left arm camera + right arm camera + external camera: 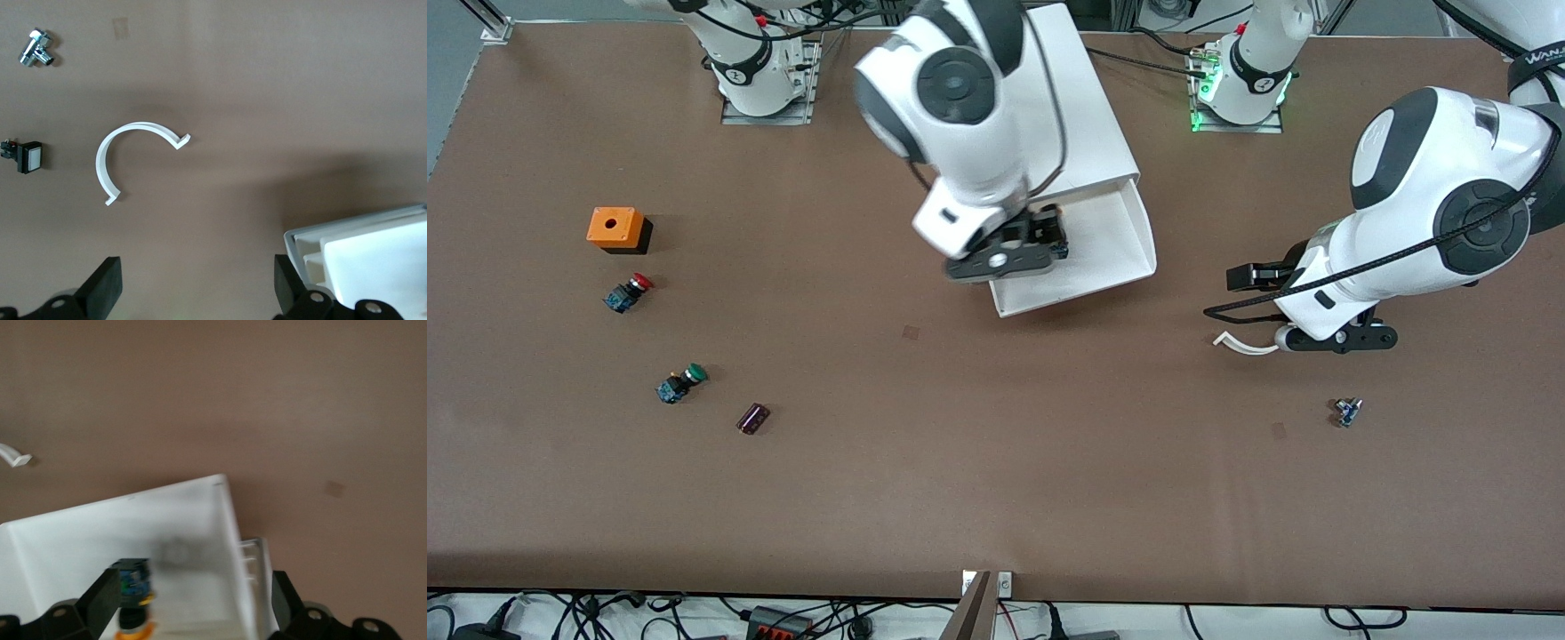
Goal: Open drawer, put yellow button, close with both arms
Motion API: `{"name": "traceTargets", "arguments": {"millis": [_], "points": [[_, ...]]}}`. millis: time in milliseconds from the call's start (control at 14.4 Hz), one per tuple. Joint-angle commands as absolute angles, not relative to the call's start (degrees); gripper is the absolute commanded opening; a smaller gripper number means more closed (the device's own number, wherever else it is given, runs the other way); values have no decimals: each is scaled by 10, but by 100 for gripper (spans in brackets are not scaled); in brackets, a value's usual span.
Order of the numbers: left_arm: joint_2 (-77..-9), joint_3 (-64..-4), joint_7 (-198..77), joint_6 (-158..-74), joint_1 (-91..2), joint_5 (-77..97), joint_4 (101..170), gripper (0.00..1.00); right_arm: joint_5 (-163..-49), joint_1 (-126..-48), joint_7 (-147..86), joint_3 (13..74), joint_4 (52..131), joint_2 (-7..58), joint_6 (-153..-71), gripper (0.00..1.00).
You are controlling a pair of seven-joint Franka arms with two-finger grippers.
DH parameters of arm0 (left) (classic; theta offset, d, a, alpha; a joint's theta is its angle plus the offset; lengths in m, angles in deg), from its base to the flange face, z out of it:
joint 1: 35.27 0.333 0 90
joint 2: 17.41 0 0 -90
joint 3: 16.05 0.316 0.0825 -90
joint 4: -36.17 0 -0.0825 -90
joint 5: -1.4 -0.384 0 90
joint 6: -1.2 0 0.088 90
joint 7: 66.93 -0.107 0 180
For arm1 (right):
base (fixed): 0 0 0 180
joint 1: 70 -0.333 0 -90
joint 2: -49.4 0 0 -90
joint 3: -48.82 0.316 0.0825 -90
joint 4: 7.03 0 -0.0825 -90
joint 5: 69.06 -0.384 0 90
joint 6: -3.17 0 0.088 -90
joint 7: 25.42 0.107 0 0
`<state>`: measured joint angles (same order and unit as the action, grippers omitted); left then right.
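The top drawer stands pulled out of the white cabinet. My right gripper hangs over the open drawer with its jaws wide apart. In the right wrist view the gripper is open above the drawer's white floor. The yellow button, black body with an orange-yellow cap, is blurred beside one finger; it is not clamped, and I cannot tell whether it rests on the floor. In the front view the button is hidden under the right hand. My left gripper is open and empty over bare table toward the left arm's end.
A white curved strip lies by the left gripper. A small metal part lies nearer the front camera. Toward the right arm's end are an orange box, a red button, a green button and a dark cylinder.
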<state>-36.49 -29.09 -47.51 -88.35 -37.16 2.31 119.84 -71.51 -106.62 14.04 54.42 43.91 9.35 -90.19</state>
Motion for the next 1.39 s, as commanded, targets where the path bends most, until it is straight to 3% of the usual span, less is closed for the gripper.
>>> {"name": "traceTargets", "arguments": {"millis": [0,279,488,766,975,1184,1324], "points": [[-341,-310,-436,-927,-378,35,1221,100,-710,-994,101,549,426,108,-836,100],[-346,-366,-347,-1033,-382,25,1266,100,-701,-856,-45,544,438,133,-790,100],[-395,-374,-327,-1093,-417,25,1275,100,-690,-773,-169,544,438,141,-766,100],[-444,-373,-240,-1181,-459,-8,1277,100,-689,-710,-184,543,438,152,-743,100],[-465,-375,-155,-1185,-497,-96,1275,100,-687,-682,-187,544,440,171,-743,100],[-464,-376,-130,-1184,-507,-101,1278,100,-691,-689,-231,484,533,240,-759,100],[-459,-389,-129,-1175,-507,-99,1285,100,-687,-688,-249,479,605,297,-800,100]]}}
